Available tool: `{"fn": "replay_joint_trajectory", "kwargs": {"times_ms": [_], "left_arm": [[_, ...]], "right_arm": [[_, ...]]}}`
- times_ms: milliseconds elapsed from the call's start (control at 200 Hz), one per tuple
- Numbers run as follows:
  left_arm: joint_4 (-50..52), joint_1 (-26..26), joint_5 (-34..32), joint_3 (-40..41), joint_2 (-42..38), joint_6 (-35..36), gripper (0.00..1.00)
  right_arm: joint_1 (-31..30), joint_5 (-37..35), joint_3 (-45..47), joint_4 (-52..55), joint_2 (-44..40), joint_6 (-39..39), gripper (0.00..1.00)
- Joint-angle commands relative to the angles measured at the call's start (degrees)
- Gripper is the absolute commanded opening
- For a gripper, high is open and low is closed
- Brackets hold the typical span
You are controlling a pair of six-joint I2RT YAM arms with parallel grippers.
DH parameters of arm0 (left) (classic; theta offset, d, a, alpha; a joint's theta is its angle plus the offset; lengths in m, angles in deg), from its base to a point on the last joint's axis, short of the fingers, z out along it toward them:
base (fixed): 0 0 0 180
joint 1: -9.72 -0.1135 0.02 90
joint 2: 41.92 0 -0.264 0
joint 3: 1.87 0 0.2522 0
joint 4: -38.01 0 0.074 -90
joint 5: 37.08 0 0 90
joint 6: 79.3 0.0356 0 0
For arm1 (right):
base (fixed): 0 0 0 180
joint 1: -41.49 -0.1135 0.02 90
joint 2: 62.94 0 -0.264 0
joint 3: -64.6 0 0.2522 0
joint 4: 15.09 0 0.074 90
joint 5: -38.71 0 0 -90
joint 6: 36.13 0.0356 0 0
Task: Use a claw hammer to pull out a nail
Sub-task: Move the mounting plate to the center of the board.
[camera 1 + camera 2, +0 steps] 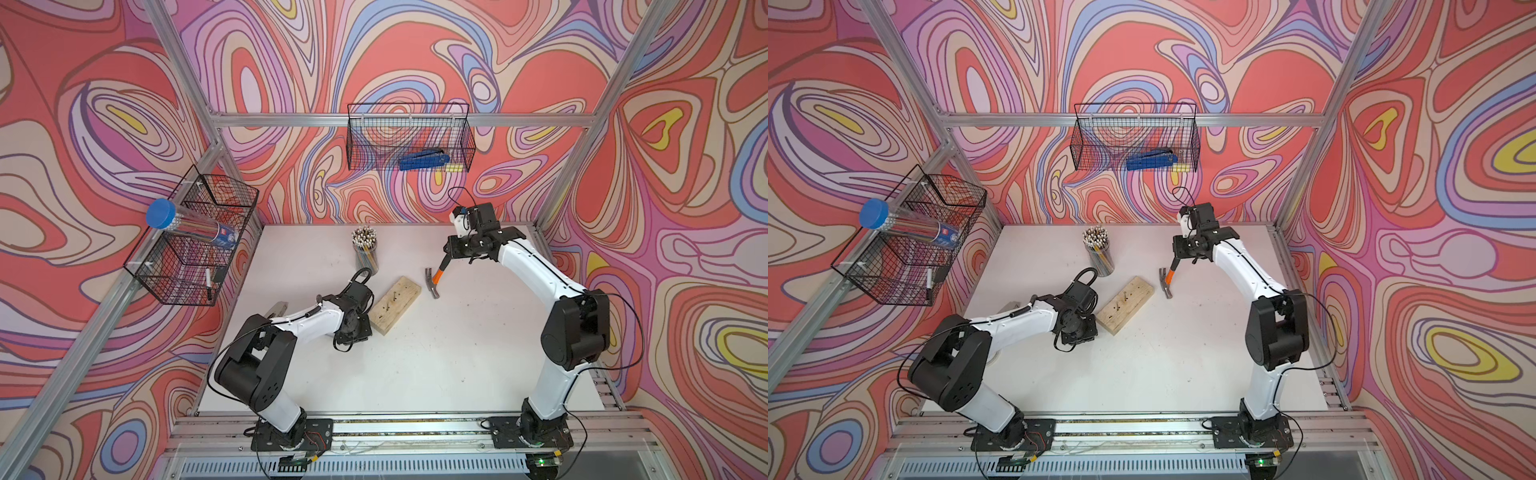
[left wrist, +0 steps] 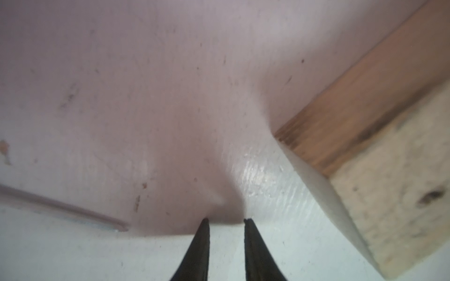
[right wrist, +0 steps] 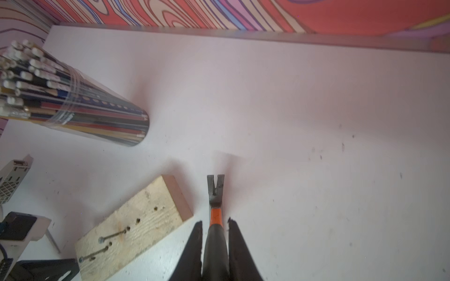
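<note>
The claw hammer (image 1: 433, 284) (image 1: 1168, 283) hangs head-down just right of the wooden block's (image 1: 392, 305) (image 1: 1123, 305) far end. My right gripper (image 1: 446, 259) (image 3: 214, 221) is shut on its black handle, and the forked claw (image 3: 215, 185) points away from the wrist. Two bent nails (image 3: 113, 236) (image 3: 93, 254) stick out of the block's (image 3: 136, 226) top. My left gripper (image 2: 226, 220) sits low over the table beside the block's near corner (image 2: 379, 185), its fingers slightly apart with nothing between them. In both top views the left wrist hides those fingers.
A clear cup of pencils (image 1: 365, 253) (image 3: 73, 97) stands behind the block. A wire basket (image 1: 409, 137) on the back wall holds a blue tool (image 1: 424, 160). Another basket (image 1: 195, 237) on the left wall holds a blue-capped tube (image 1: 187, 226).
</note>
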Motion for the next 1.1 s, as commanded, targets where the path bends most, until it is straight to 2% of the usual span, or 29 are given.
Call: {"fn": "replay_joint_trajectory", "kwargs": {"times_ms": [0, 170, 371, 801, 1097], "left_arm": [[-0.5, 0.2, -3.0, 0.2, 4.2, -2.1, 0.26], [-1.0, 0.2, -4.0, -1.2, 6.3, -1.5, 0.26], [-0.5, 0.2, -4.3, -5.2, 9.2, 0.8, 0.26], [0.3, 1.2, -1.7, -18.8, 17.9, 5.0, 0.26], [2.2, 1.8, -3.1, -27.3, 22.4, 7.3, 0.26]], "right_arm": [[-2.5, 1.9, -4.3, -2.9, 2.8, -4.9, 0.0], [-5.4, 1.6, -6.6, 0.1, 5.1, -9.3, 0.0], [-6.7, 0.2, -2.5, 1.8, 1.0, -10.8, 0.0], [-6.7, -11.5, 8.3, 2.8, -8.9, -6.1, 0.0], [-6.5, -15.3, 9.2, 1.6, -9.1, -2.3, 0.0]]}}
